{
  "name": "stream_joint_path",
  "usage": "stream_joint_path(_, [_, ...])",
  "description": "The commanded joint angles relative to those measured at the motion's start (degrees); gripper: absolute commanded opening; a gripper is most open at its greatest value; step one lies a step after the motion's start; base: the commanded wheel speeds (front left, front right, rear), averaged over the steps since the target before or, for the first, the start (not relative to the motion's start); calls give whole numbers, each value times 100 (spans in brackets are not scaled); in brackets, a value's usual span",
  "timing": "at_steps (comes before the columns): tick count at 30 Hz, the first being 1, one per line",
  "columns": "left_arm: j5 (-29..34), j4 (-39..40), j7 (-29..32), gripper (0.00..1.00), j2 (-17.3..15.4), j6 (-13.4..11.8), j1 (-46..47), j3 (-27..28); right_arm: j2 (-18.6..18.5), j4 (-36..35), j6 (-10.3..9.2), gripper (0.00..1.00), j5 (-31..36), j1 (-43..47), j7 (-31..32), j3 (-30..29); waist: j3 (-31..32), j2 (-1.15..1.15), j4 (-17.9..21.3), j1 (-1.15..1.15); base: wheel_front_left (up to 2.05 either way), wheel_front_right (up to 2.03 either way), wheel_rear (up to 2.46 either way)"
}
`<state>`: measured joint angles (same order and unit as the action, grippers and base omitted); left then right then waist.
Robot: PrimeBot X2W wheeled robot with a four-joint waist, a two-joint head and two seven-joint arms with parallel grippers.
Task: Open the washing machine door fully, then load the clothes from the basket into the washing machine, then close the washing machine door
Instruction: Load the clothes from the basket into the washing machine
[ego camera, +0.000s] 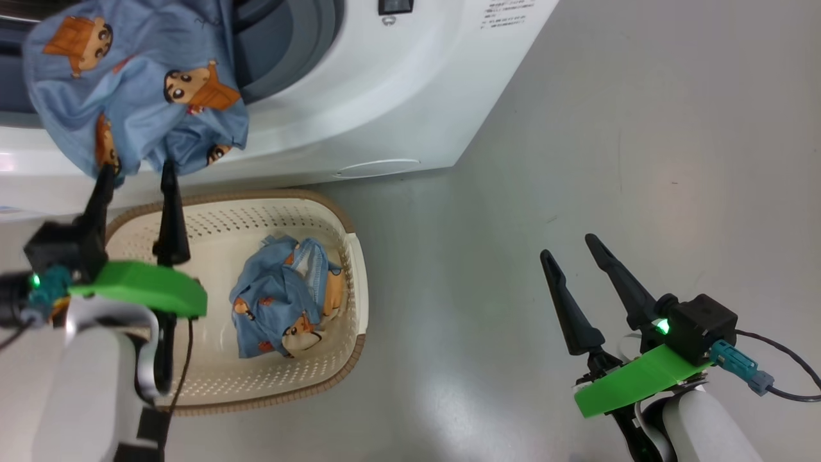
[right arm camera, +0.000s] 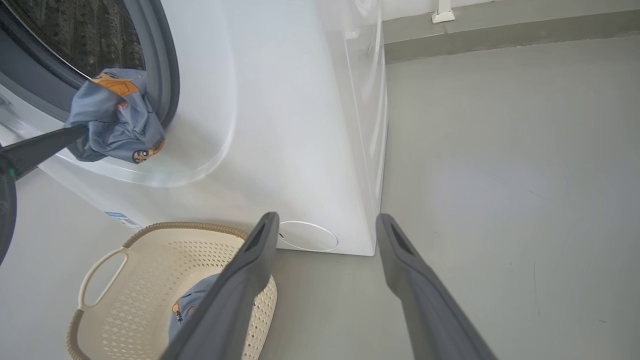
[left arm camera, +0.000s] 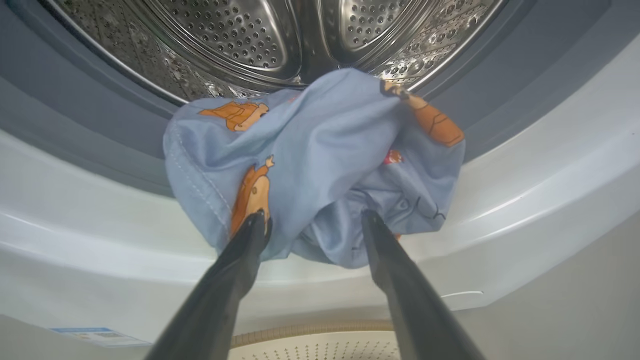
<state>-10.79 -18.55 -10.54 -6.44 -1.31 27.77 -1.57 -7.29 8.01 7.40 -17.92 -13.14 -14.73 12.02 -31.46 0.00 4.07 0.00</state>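
- Head view: the left gripper (ego camera: pixel 136 168), fingers spread wide and pinching nothing, props a crumpled light-blue bear-printed cloth (ego camera: pixel 135 83) at the mouth of the big white front-loading washing machine (ego camera: pixel 397 96). A second bear-printed piece (ego camera: pixel 282 301) waits in the cream perforated plastic basket (ego camera: pixel 256 194).
- Left wrist view: the cloth sags over the grey rubber ring (left arm camera: pixel 75 110), short of the perforated steel drum (left arm camera: pixel 240 40), and likely needs pushing in.
- Right wrist view: the right gripper (right arm camera: pixel 326 219), wide open and empty, hangs over the grey floor (right arm camera: pixel 500 175), out of the way.

The left gripper (ego camera: pixel 136 168) is extended to the far left, fingers spread wide; the right gripper (ego camera: pixel 567 247) is positioned near right, fingers parted.
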Motion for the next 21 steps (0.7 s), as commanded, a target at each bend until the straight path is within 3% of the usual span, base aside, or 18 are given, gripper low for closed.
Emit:
stream_joint_path(1, [39, 45, 4, 100, -195, 11, 191, 142, 29, -115, 9, 100, -58, 21, -27, 131, -40, 0, 16, 0, 0, 0, 0])
stream_joint_path(12, [4, -811, 652, 100, -287, -111, 965, 93, 86, -64, 9, 100, -89, -87, -27, 155, -266, 0, 128, 0, 0, 0, 0])
stream_joint_path(17, [-106, -1007, 423, 100, -320, -126, 1309, 192, 113, -49, 9, 100, -134, -119, -27, 134, -331, 0, 140, 0, 0, 0, 0])
stream_joint_path(18, [-116, -1033, 346, 69, -321, -116, 1372, 193, 117, -43, 9, 100, -140, -122, -27, 129, -332, 0, 135, 0, 0, 0, 0])
stream_joint_path(19, [-115, -1065, 279, 5, -325, -91, 1430, 175, 121, -34, 9, 100, -148, -122, -27, 126, -328, 0, 127, 0, 0, 0, 0])
stream_joint_path(21, [-144, -1142, 176, 0, -309, -44, 1523, 153, 123, -15, 9, 100, -149, -118, -27, 126, -304, 0, 108, 0, 0, 0, 0])
